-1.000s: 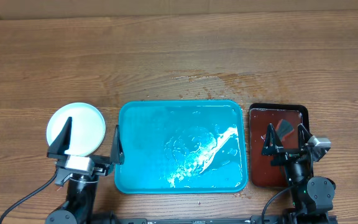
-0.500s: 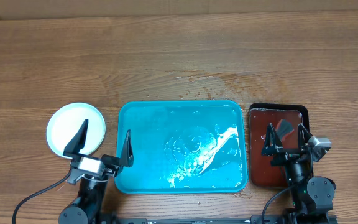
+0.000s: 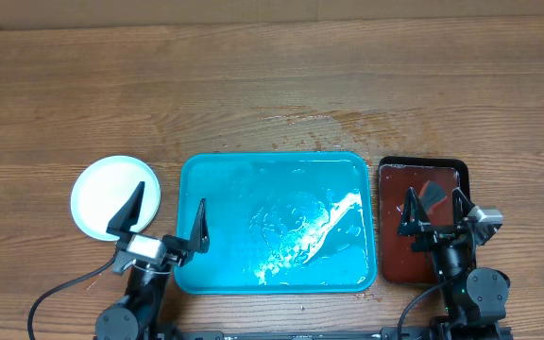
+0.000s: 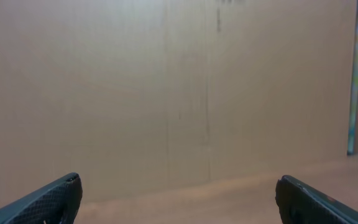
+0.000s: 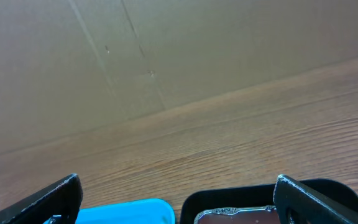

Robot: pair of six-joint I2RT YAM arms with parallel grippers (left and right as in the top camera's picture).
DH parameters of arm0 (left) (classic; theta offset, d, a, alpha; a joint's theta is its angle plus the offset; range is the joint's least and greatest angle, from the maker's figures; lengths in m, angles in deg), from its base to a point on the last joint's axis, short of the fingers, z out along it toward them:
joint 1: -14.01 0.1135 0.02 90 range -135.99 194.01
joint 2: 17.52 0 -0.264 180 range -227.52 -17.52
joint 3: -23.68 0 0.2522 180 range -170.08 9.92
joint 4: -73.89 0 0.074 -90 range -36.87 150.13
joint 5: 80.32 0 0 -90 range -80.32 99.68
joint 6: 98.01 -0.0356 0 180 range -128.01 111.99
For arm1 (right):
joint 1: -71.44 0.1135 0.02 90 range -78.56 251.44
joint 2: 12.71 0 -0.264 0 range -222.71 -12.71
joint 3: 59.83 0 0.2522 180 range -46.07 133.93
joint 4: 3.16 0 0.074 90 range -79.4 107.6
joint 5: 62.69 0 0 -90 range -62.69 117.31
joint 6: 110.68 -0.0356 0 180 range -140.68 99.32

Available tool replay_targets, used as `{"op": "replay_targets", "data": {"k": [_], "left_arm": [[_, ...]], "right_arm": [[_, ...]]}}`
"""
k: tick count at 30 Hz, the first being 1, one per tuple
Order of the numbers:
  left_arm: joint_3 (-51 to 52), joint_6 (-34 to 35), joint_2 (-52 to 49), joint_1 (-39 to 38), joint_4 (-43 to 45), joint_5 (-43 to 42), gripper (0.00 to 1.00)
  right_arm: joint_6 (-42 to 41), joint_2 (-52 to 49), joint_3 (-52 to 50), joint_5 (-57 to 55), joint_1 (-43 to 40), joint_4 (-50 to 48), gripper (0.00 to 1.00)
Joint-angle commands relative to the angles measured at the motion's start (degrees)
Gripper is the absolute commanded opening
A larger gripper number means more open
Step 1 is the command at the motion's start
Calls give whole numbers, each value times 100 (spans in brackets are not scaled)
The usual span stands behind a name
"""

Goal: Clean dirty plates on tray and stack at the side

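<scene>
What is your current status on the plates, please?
Left gripper open, empty. Right gripper open, empty, over black tray. Blue tray wet, no plates on it; white plate on table at its left. Nothing in the way.

Overhead straight down; wrist cams low, facing wall (image 4: 166,93); right shares tray (image 5: 129,213).

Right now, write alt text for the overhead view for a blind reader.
A wet blue tray with no plates on it lies on a wooden table, a white plate to its left and a black tray of reddish-brown liquid to its right. The left gripper and right gripper hang open and empty at the near edge.
</scene>
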State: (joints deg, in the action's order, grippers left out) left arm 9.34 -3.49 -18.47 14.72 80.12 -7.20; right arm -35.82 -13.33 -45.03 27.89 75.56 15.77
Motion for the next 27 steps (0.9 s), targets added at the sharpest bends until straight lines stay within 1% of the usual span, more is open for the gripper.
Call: {"op": "replay_targets", "data": {"k": [1, 19, 27], "left_arm": [[33, 15, 76, -48, -280, 101, 100], [33, 17, 76, -48, -2227, 98, 100], [33, 20, 76, -48, -2302, 94, 100]], "right_arm": [[17, 46, -59, -52, -24, -33, 100], [17, 46, -59, -52, -24, -33, 100], [17, 46, -59, -52, -24, -33, 100]]}}
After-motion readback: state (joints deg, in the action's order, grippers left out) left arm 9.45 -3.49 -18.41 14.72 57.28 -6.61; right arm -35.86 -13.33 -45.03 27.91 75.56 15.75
